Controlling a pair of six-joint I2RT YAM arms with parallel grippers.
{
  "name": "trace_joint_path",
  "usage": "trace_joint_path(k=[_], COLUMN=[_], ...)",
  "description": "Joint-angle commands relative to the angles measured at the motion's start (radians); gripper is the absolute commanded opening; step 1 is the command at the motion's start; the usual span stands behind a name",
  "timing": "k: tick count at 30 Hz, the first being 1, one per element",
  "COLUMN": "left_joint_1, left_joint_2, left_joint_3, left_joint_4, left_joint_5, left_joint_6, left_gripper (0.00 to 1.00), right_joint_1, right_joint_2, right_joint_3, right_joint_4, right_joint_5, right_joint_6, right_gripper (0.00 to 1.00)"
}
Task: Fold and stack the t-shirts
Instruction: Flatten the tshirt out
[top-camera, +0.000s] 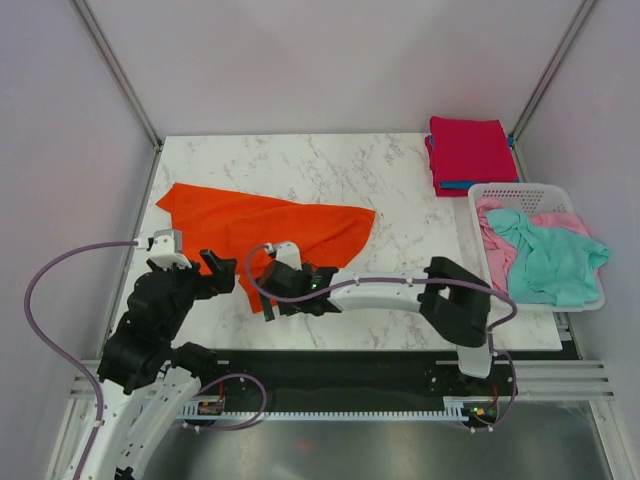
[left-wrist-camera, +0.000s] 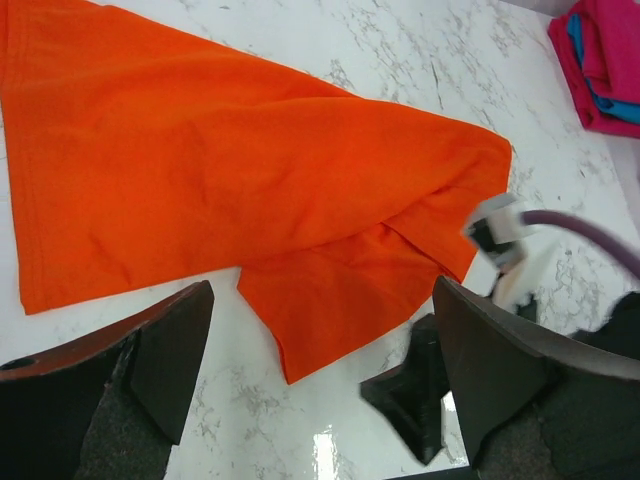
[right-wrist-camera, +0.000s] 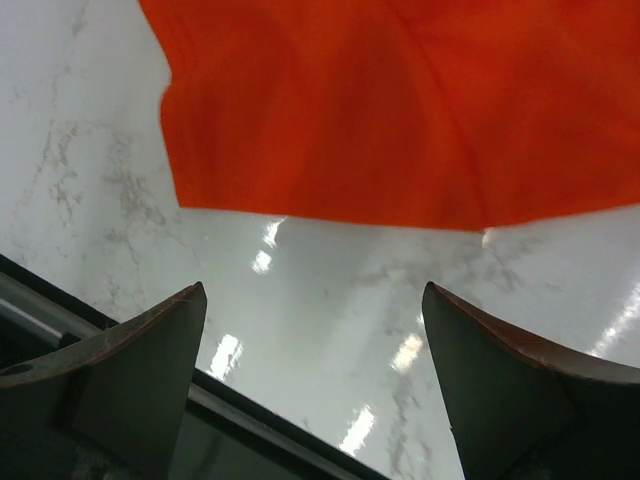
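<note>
Orange-red t-shirt (top-camera: 265, 225) lies rumpled and unfolded on the counter (top-camera: 400, 170), well left of the basket (top-camera: 520, 190). My left end effector (left-wrist-camera: 320, 290) and right end effector (right-wrist-camera: 315, 300) both gape wide, holding nothing. Folded magenta-and-blue stack (top-camera: 468, 150) sits just behind the basket; teal shirt (top-camera: 550, 260) and pink shirt (top-camera: 495, 250) wait inside. Maybe halfway, I'd guess.

Left arm (top-camera: 150, 320) and right arm (top-camera: 385, 290): black joint housings, white links, each trailed by a purple cable (top-camera: 95, 246). Fingers (right-wrist-camera: 130, 380) (wrist views) are dark, matte and wedge-shaped.

Shirt (top-camera: 265, 225) left on table (top-camera: 400, 180); basket (top-camera: 520, 190) right, stack (top-camera: 468, 150) behind.
</note>
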Motion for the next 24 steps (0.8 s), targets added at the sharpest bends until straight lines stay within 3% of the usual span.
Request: trace_joint_path(k=[1, 7, 12, 17, 24], left_joint_1=[0.008, 0.009, 0.011, 0.029, 0.031], left_joint_2=[0.008, 0.031, 0.083, 0.095, 0.106], left_joint_3=[0.041, 0.042, 0.055, 0.053, 0.050], left_joint_4=[-0.018, -0.042, -0.056, -0.050, -0.044], left_joint_5=[-0.080, -0.155, -0.160, -0.132, -0.112], left_joint_6=[-0.046, -0.072, -0.085, -0.075, -0.064], left_gripper=[0.98, 0.95, 0.93, 0.92, 0.91], right_joint_1=[0.017, -0.029, -0.071, -0.115, -0.190], right_joint_2=[0.124, 0.077, -0.127, -0.228, -0.265], right_joint_3=[0.209, 0.174, -0.044, -0.226, -0.363], right_joint_4=[0.006, -0.017, -0.016, 0.035, 0.168], right_joint_5=[-0.009, 0.070, 0.139, 0.108, 0.041], right_joint_6=[-0.026, -0.025, 0.015, 0.067, 0.093], right_gripper=[0.96, 0.98, 0.98, 0.92, 0.72])
